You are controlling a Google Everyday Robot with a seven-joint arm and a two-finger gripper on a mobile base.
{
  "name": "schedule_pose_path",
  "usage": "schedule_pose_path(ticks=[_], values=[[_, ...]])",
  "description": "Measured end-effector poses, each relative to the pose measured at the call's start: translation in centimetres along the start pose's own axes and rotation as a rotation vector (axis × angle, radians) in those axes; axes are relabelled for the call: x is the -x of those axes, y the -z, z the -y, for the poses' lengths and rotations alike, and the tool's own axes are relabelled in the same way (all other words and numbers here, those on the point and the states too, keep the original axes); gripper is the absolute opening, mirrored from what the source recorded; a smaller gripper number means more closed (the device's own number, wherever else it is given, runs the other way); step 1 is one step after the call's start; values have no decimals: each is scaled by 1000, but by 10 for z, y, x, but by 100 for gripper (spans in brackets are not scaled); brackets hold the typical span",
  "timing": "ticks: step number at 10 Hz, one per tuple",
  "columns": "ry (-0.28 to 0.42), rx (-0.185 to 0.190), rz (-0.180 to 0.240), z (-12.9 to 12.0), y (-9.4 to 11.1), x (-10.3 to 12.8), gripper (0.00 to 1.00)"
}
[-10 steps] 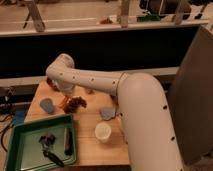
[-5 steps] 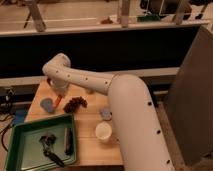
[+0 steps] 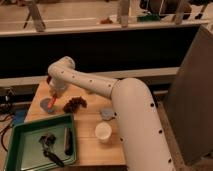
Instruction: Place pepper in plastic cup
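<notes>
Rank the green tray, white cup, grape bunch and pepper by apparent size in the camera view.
1. green tray
2. grape bunch and white cup: too alike to rank
3. pepper, at the gripper over the table's far left

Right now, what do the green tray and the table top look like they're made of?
Green tray: probably plastic, uniform colour, raised moulded rim. Table: looks like pale wood, matte, though grain is unclear. The gripper hangs over the table's left end, holding the pepper.
</notes>
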Motion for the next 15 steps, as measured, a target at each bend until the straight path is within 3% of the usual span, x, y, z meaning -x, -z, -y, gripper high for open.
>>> schedule_pose_path(ticks=[4, 5, 12, 15], values=[[78, -45, 33, 21, -18, 8, 4], [94, -49, 40, 27, -21, 11, 8], [151, -19, 57, 45, -28, 28, 75], [121, -6, 42, 43, -25, 26, 80]])
